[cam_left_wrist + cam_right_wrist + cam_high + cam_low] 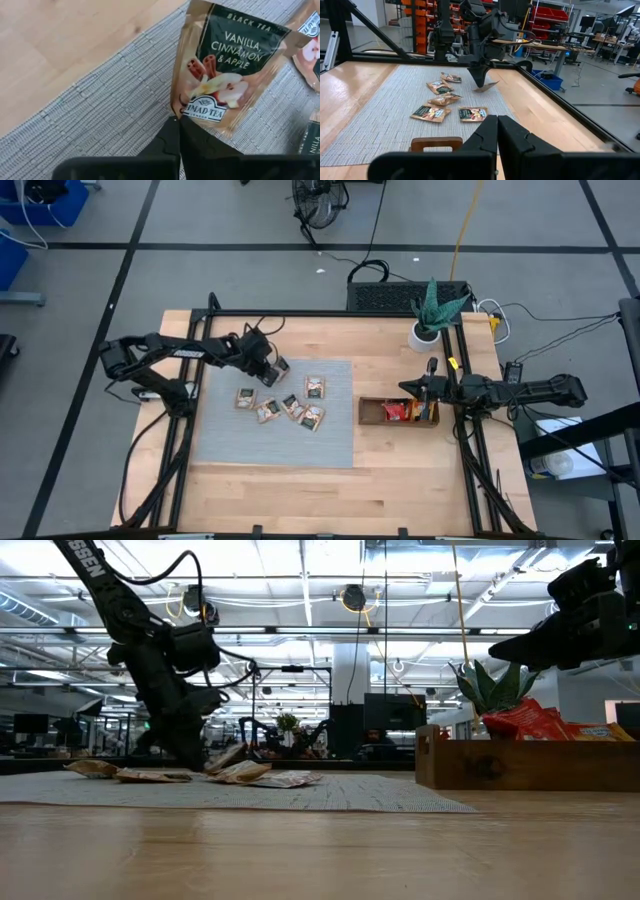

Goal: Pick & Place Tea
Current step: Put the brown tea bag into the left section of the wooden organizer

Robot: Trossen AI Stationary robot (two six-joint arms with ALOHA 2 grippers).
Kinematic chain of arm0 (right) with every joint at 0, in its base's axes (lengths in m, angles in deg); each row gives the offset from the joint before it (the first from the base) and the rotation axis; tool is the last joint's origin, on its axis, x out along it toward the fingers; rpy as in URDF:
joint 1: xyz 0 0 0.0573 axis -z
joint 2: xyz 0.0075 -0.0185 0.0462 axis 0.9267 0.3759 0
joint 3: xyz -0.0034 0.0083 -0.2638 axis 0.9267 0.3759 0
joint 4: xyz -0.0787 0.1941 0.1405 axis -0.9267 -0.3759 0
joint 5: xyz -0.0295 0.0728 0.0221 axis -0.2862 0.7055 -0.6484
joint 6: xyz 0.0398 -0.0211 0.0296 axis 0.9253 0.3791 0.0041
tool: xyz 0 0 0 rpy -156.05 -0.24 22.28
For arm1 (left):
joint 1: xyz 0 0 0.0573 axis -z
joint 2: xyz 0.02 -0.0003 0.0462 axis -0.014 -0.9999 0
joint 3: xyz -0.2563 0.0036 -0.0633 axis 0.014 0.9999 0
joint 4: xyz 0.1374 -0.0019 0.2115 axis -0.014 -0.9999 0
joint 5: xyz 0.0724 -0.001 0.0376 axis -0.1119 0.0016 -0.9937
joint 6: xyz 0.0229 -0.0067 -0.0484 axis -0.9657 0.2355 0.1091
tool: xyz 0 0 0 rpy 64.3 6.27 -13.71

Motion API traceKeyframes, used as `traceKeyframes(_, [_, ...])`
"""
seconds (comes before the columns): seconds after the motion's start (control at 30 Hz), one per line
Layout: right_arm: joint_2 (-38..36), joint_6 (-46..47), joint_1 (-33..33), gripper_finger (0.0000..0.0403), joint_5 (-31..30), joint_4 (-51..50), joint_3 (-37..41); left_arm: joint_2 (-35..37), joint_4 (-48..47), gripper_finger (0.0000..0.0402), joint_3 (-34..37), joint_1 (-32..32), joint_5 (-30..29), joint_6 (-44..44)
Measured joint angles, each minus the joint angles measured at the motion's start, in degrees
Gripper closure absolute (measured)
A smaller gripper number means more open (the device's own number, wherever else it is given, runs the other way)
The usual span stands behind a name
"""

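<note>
Several tan and dark-green tea sachets (pixel 292 407) lie flat on the grey mat (pixel 230 442); they also show in the right wrist view as sachets (pixel 431 112). My left gripper (pixel 270 370) is down at the mat's far left part, shut on one sachet (pixel 220 65), seen in the high view as the sachet (pixel 281 366). My right gripper (pixel 412 388) hangs shut and holding nothing above the brown wooden tray (pixel 375 421), which holds red sachets (pixel 396 411). My left gripper pinches the sachet between its two fingers at the edge below the brand mark (pixel 195 119). The fingers (pixel 479 80) come from above, pointing down. The sachet sits tilted, held edge low, and its free end (pixel 492 84) sticks up away from the fingers.
A white pot with a green plant (pixel 427 332) stands on the table behind the tray. The tray's wall (pixel 480 765) rises well above the mat on the right. Bare wood stretches along the table's near side (pixel 330 495).
</note>
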Motion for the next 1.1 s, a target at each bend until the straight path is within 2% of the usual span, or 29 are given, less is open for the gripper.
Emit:
traceKeyframes(0.2, [0.0, 0.0, 0.0, 0.0403, 0.0, 0.0, 0.0, 1.2, 2.2, 0.0399, 0.0, 2.0, -1.7, -1.7])
traceKeyframes(0.3, [0.0, 0.0, 0.0, 0.0403, 0.0, 0.0, 0.0, 2.9, 3.8, 0.04, 0.0, 4.4, -5.0, -3.6])
traceKeyframes(0.47, [1.0, 1.4, 0.0, 0.0403, -0.1, 1.7, 0.0, 5.5, 4.8, 0.04, -1.7, 10.1, -13.8, -5.2])
traceKeyframes(0.57, [4.4, 1.7, 0.0, 0.0403, -0.3, 9.2, 0.8, 6.0, 4.9, 0.0401, -4.2, 14.2, -21.2, -6.6])
traceKeyframes(0.67, [11.0, 0.8, 0.0, 0.0403, -0.4, 22.9, 2.6, 5.9, 7.3, 0.0401, -6.9, 18.7, -27.9, -10.4])
traceKeyframes(0.83, [27.5, 2.5, 2.1, 0.0403, -0.5, 35.7, 1.7, 3.4, 17.2, 0.0401, -8.5, 25.2, -37.7, -19.1])
traceKeyframes(1.0, [46.2, 3.4, 5.3, 0.0398, -0.2, 38.8, -5.4, 1.1, 28.0, 0.0401, -8.8, 27.7, -38.5, -25.1])
traceKeyframes(1.1, [56.6, 2.2, 7.0, 0.0368, 0.7, 41.0, -13.0, 0.3, 29.1, 0.0401, -8.8, 27.9, -38.6, -26.0])
